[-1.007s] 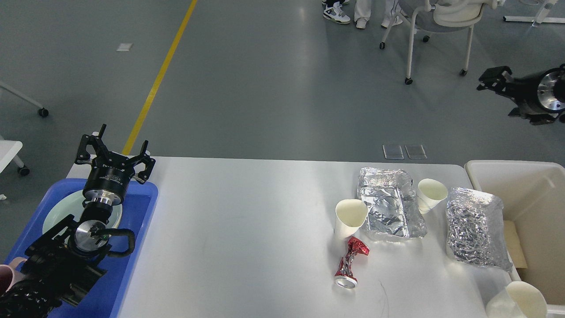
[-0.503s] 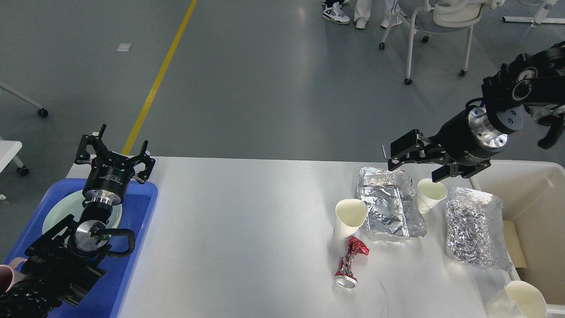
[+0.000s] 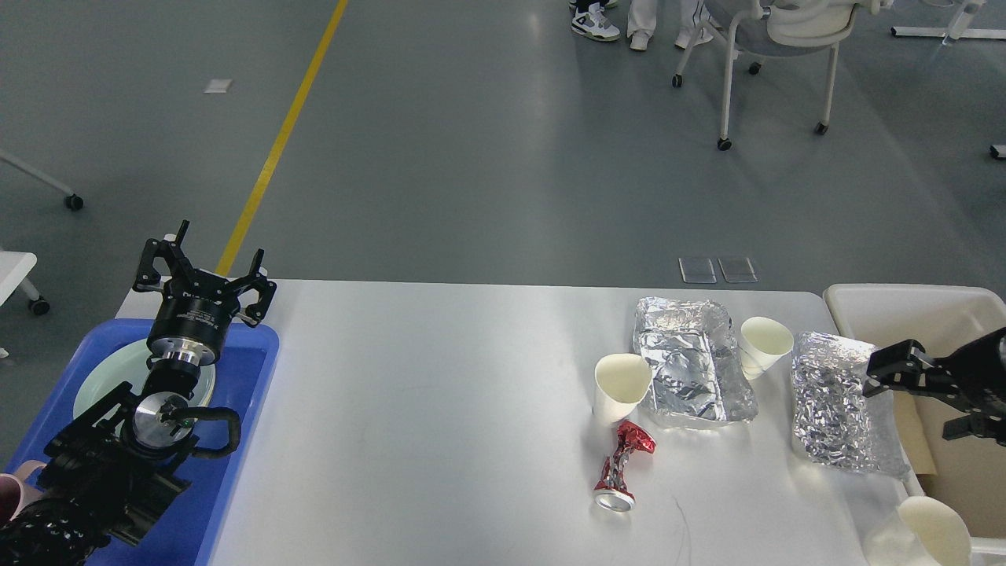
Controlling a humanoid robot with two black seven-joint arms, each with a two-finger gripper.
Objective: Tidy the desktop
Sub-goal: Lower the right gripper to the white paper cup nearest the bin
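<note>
The white desktop carries litter on its right half. Two paper cups flank a foil tray. A crushed red can lies in front of them, and a crumpled foil wad sits near the right edge. A third paper cup lies at the front right corner. My left gripper is open above the far end of the blue tray. My right gripper is open, raised well above table height at the right edge, just right of the foil wad and holding nothing.
A cream bin stands against the table's right side. A pale green plate rests in the blue tray and a pink cup shows at the left edge. A wheeled chair and people's feet are far behind.
My right arm swung from the upper right to above the foil tray and far cup, then dropped back to the right edge beside the foil wad. The left arm stayed still.
</note>
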